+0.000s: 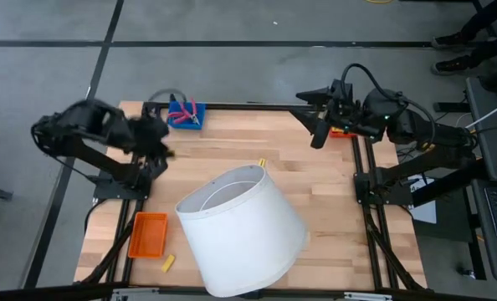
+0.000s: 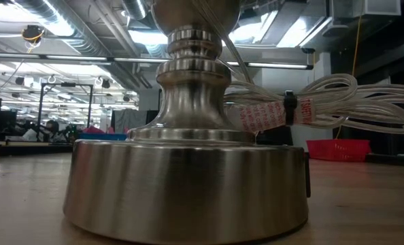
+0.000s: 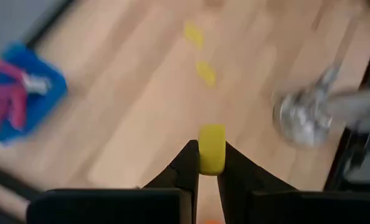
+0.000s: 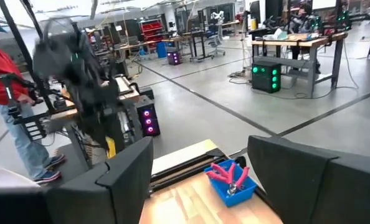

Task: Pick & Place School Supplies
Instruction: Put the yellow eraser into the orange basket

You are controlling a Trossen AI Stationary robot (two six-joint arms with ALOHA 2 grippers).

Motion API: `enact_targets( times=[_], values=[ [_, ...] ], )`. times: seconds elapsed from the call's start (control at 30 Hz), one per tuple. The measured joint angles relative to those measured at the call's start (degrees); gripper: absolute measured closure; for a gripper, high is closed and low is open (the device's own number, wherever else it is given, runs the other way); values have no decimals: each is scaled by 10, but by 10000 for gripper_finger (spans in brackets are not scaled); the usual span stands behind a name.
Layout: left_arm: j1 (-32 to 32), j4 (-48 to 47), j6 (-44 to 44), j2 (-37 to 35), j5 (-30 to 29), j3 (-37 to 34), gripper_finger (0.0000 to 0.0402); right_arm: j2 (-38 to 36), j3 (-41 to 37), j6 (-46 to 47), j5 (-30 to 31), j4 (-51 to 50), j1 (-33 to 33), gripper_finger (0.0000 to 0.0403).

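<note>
- In the left wrist view I find the left gripper (image 3: 211,163) clamped on a yellow piece (image 3: 212,148). The piece stands up out of the fingertips, its long axis running along the fingers, its free end pointing away from the wrist.
- From above, the left gripper (image 1: 161,144) hangs over the table's left edge, near the blue tray (image 1: 184,116) and well apart from the orange tray (image 1: 148,234). I judge the coming move to be a carry and release into a tray. I cannot tell which tray is meant.
- Loose yellow pieces I count from above: one by the orange tray (image 1: 168,263) and one just past the lampshade (image 1: 244,227) rim (image 1: 263,161). Two more yellow patches lie on the wood beyond the held piece in the left wrist view (image 3: 205,73), too blurred to identify.
- The pliers (image 4: 230,175) lie in the blue tray: one pair.
- The right gripper (image 1: 319,134) hovers above the table's far right corner, jaws wide apart and empty, beside a red tray (image 1: 343,132). It is nearer a loose yellow piece than to the pliers.
- Trays counted: three. Lampshade: one. Lamp base (image 2: 188,170): one.
- A person (image 4: 10,93) stands beyond the table.
</note>
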Motion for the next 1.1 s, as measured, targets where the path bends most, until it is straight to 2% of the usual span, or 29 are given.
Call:
enact_targets(
  times=[0.17,0.3,0.5,0.6,0.7,0.93,1.1],
  values=[
    [-97,9,-121,-56,37,-152,373,0,0,26,0,-2,7,138],
    [-197,78,-226,-89,76,-252,373,0,0,46,0,-5,15,138],
    [-351,137,-377,-94,120,-347,373,0,0,59,22,-5,30,138],
    [-408,155,-440,-86,136,-377,373,0,0,60,35,-6,37,138],
    [-438,177,-479,-70,157,-399,373,0,0,61,44,-6,41,138],
    [-463,289,-508,-18,164,-452,373,0,0,66,51,-8,41,138],
    [-479,309,-529,11,173,-476,373,0,0,72,56,-14,42,138]
  ],
)
